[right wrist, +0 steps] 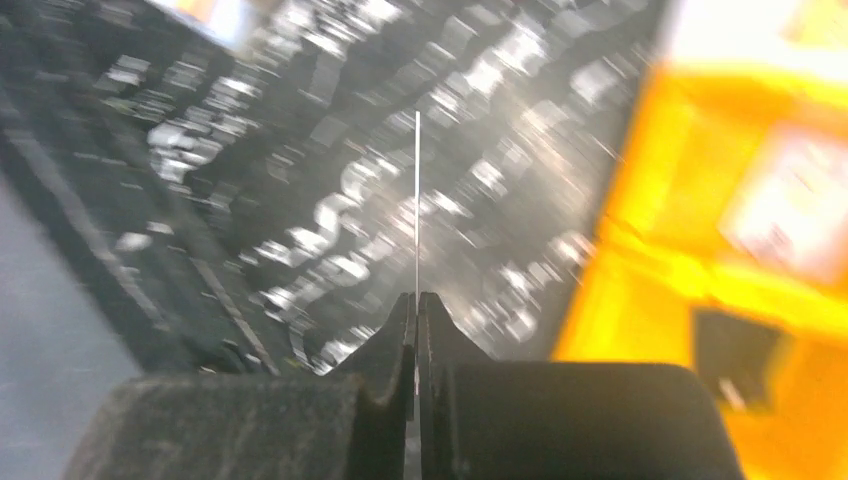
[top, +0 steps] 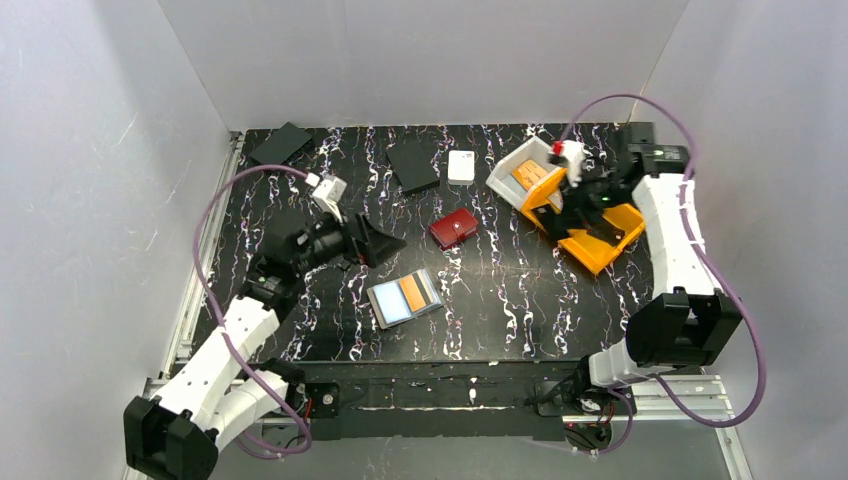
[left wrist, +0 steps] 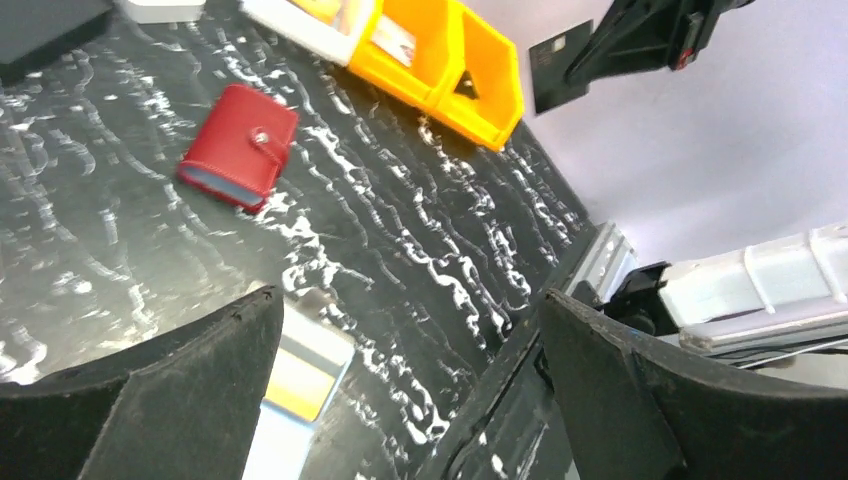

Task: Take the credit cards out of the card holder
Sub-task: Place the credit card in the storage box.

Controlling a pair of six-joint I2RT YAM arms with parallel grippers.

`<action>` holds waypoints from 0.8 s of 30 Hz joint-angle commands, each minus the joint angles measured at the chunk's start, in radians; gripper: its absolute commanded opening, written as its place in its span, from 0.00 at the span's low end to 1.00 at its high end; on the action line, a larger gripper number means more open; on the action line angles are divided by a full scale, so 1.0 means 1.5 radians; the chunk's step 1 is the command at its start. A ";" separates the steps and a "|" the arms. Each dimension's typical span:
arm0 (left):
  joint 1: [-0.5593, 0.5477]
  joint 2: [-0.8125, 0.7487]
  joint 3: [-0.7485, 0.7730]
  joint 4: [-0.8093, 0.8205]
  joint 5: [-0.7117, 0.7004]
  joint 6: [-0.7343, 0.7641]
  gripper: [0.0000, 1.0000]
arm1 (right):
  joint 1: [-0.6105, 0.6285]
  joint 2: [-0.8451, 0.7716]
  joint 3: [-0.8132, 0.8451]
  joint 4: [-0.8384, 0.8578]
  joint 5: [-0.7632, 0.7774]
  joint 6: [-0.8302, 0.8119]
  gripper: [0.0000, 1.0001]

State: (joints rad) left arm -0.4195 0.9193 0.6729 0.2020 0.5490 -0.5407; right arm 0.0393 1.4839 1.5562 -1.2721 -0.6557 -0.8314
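The grey card holder (top: 434, 289) lies open on the mat's middle. The light blue card (top: 391, 303) sits in its left half and the orange card (top: 414, 291) in its right half. My left gripper (top: 392, 243) is open and empty, just above and behind the holder. In the left wrist view the holder (left wrist: 322, 345) and orange card (left wrist: 298, 388) show beside my left finger (left wrist: 190, 380). My right gripper (top: 578, 222) hangs over the yellow bin, shut on a thin card seen edge-on (right wrist: 417, 200). That card looks dark in the left wrist view (left wrist: 558, 68).
A dark red case (top: 453, 229) lies shut behind the holder. A yellow bin (top: 610, 240) and a white bin (top: 505, 170) holding an orange card stand at the back right. Two flat black squares (top: 281, 143) (top: 413, 165) and a small white box (top: 461, 166) lie at the back.
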 commanded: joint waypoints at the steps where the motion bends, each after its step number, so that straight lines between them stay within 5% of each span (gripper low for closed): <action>1: 0.025 0.004 0.139 -0.387 0.037 0.228 0.98 | -0.094 0.031 0.038 -0.058 0.254 -0.143 0.01; 4: 0.023 0.028 0.156 -0.505 -0.045 0.331 0.98 | -0.119 0.065 0.053 -0.020 0.352 -0.164 0.01; 7: 0.017 -0.004 0.091 -0.437 -0.072 0.325 0.98 | -0.130 0.120 0.089 -0.001 0.406 -0.168 0.01; 10: 0.018 -0.030 0.028 -0.381 -0.089 0.322 0.99 | -0.134 0.174 0.130 -0.003 0.425 -0.161 0.01; 24: 0.018 -0.028 0.048 -0.430 -0.145 0.354 0.99 | -0.134 0.313 0.191 0.011 0.420 -0.129 0.01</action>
State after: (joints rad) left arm -0.3901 0.9007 0.7261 -0.4274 0.3484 -0.0317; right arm -0.1570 1.9429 1.8076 -1.2432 -0.0303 -1.0248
